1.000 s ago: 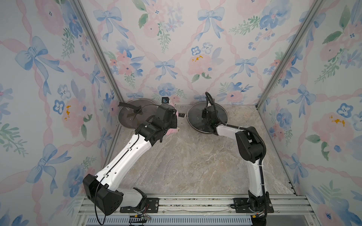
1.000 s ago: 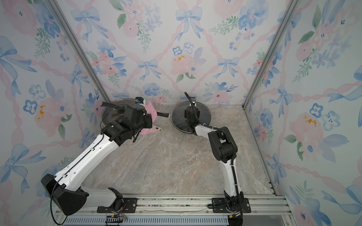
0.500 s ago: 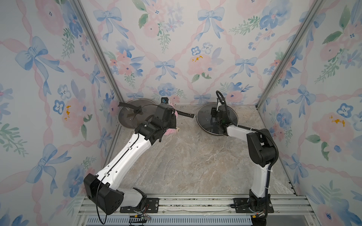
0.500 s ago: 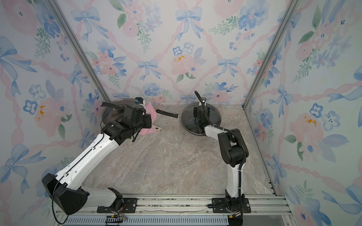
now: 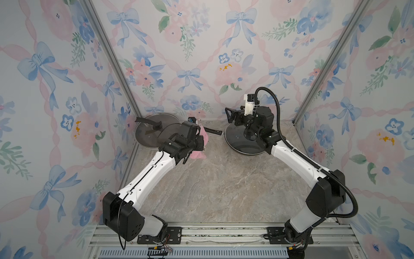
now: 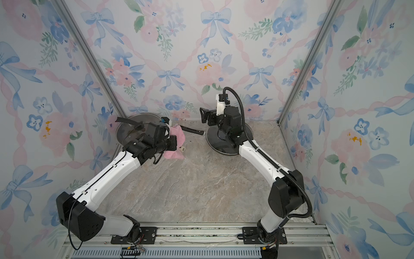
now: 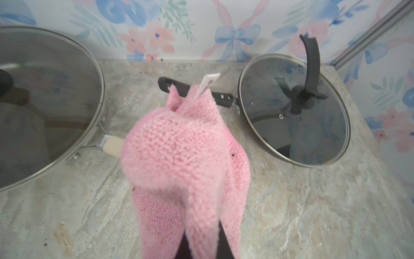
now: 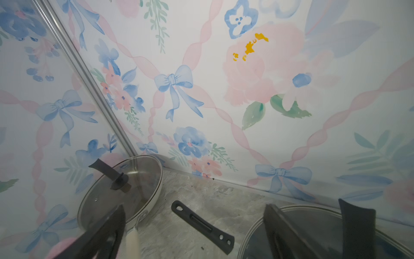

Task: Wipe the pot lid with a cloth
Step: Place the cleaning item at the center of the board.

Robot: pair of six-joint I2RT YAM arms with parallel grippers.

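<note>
The pot lid [image 5: 237,143], smoky glass with a steel rim, lies on a dark pan at the back right, also in the left wrist view [image 7: 291,125]; its black strap handle [image 7: 311,62] stands upright. My right gripper [image 5: 233,115] hovers open above the lid's left edge, touching nothing; its fingers [image 8: 105,233] stand wide apart in the right wrist view. The pink cloth [image 5: 202,140] hangs bunched from my left gripper [image 5: 199,139], which is shut on it, left of the pan's handle [image 7: 224,98]. The cloth [image 7: 183,152] hides the left fingertips.
A second glass lid [image 5: 152,132] sits on a pale pan with a cream handle [image 7: 113,145] in the back left corner. Floral walls close in the back and both sides. The marble tabletop [image 5: 224,183] stretches toward the front rail.
The right pan and lid slid a little to the right. My right gripper then opened, let go of the lid handle and rose. The left arm with the cloth barely moved.
</note>
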